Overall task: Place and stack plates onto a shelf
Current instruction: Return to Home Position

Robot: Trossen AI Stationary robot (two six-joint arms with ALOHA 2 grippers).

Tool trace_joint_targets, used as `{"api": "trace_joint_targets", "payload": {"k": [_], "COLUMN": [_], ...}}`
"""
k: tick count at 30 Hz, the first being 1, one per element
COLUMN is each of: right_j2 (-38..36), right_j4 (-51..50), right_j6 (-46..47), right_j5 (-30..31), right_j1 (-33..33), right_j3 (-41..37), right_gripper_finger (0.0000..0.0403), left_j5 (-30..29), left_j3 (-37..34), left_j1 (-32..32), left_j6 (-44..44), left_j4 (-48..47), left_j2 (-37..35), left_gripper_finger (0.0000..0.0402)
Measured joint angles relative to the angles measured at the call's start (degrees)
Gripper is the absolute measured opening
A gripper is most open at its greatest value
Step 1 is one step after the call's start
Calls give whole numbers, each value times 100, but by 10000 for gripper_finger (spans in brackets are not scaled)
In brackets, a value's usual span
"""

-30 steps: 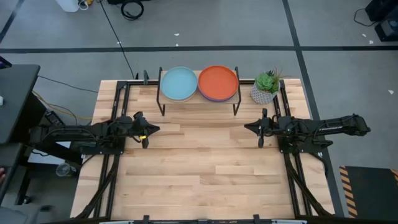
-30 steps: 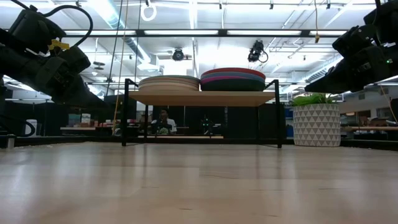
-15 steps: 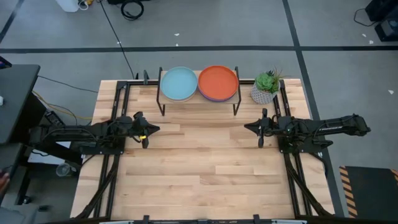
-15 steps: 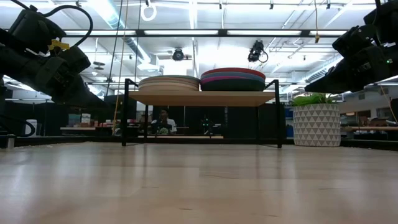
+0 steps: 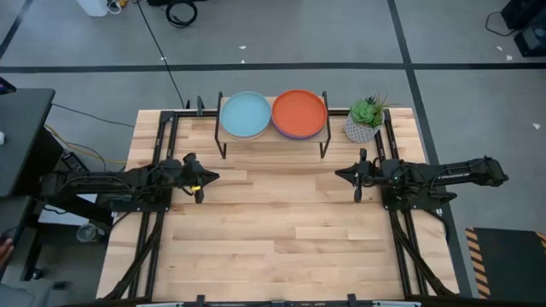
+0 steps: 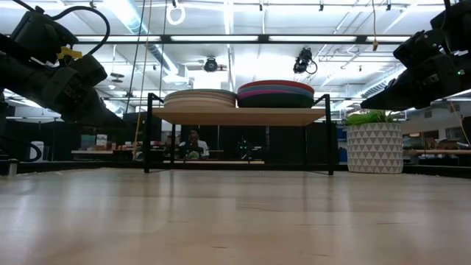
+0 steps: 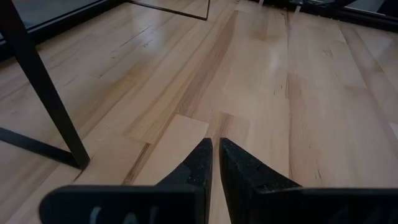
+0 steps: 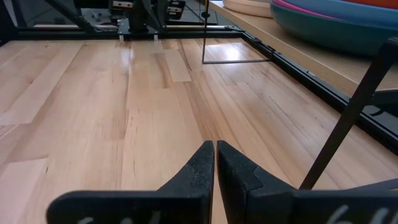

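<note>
The shelf point(image 5: 273, 136) stands at the table's far edge on thin black legs. Two stacks of plates rest on it: the left stack point(image 5: 246, 114) has a light blue plate on top, the right stack point(image 5: 299, 112) an orange one. In the low view the left stack point(image 6: 199, 98) looks cream and tan, the right stack point(image 6: 276, 93) shows orange, pink and teal rims. My left gripper point(image 5: 203, 177) hovers shut over the table's left side, my right gripper point(image 5: 341, 175) hovers shut over its right side. Both are empty and well short of the shelf.
A potted plant in a white patterned pot point(image 5: 364, 119) stands right of the shelf at the far edge. Black frame rails run along the table's left and right sides. Bare wooden tabletop point(image 5: 273, 222) lies between and in front of the arms.
</note>
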Motion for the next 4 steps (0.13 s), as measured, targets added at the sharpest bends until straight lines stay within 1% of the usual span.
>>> {"api": "trace_joint_targets", "payload": {"k": [4], "right_j2": [0], "right_j4": [2], "right_j6": [0], "right_j5": [0], "right_j1": [-1], "right_j3": [0], "right_gripper_finger": [26], "left_j5": [0], "left_j3": [1], "left_j1": [0], "left_j6": [0], "left_j4": [0], "left_j2": [-1], "left_gripper_finger": [36]}}
